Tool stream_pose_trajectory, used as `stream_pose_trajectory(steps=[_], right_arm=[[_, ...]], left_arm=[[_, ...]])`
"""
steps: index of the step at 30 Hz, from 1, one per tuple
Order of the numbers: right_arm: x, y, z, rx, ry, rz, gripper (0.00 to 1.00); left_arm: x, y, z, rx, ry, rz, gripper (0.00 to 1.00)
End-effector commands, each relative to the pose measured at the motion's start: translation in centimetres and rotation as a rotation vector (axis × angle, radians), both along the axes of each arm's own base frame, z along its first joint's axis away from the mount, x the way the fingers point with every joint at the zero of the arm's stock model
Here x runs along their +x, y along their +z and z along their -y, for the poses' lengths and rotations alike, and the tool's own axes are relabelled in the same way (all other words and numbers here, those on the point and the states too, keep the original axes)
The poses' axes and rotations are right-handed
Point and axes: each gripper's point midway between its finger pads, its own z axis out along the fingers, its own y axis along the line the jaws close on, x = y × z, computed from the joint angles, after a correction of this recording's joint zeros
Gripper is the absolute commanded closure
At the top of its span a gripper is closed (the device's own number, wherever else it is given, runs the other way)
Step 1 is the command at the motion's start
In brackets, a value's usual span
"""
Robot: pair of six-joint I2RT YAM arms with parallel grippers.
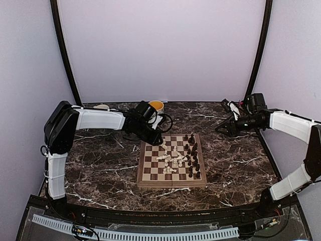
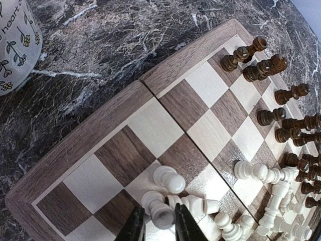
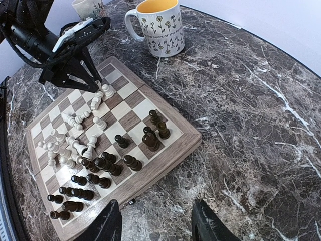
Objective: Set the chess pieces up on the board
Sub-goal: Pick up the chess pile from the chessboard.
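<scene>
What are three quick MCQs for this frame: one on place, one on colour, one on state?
1. Relative to the board, where is the yellow-lined mug?
A) on it
B) off it, on the table
C) held above it

2. Which pieces lie toppled in a heap mid-board?
A) the cream-white pieces
B) the dark brown ones
C) none

3. How does the right gripper stand?
A) shut on a dark piece
B) shut on the mug
C) jaws open, empty

Answers:
1 B: the mug sits on the marble past the board's far edge.
2 A: the pale pieces lie on their sides in a pile.
3 C: its fingers are spread wide over the table with nothing between them.
</scene>
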Motion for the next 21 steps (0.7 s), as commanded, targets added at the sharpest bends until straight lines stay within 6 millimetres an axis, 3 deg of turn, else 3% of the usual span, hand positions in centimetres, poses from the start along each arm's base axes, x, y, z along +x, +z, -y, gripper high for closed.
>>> stream_pose_trajectory(steps=[1,15,21], right_arm=[[0.3,-0.5,0.0,-0.003,0.002,0.007,0.52],[0.4,-0.9,-0.1,0.001,0.004,-0.013,0.52],[1.2,0.8,-1.3,0.035,-0.017,-0.022,0.52]], left_arm=[[0.6,0.4,0.4,0.002,-0.005,0.027,0.78],[0.4,1.8,0.2,-0.002,-0.004,0.034,0.86],[0.0,3.7,-0.6,-0.028,0.023,0.066,0.89]])
